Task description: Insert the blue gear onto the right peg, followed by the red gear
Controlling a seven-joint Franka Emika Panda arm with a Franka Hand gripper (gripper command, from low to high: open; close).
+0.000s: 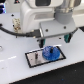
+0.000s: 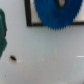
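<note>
blue gear lies on grey plate | gripper hovers above, fingers apart, holding nothing

The plate lies on the table. The large gear rests on the plate — toward the exterior view's right end, seemingly over the peg there. The gripper hangs above — just behind the gear.

Flat round bright-blue plastic toothed gear lying on grey rectangular black-bordered plate toward the exterior view's right end, plate on glossy white table, white robot gripper with teal fingers hovering above gear, jaws spread.
</note>
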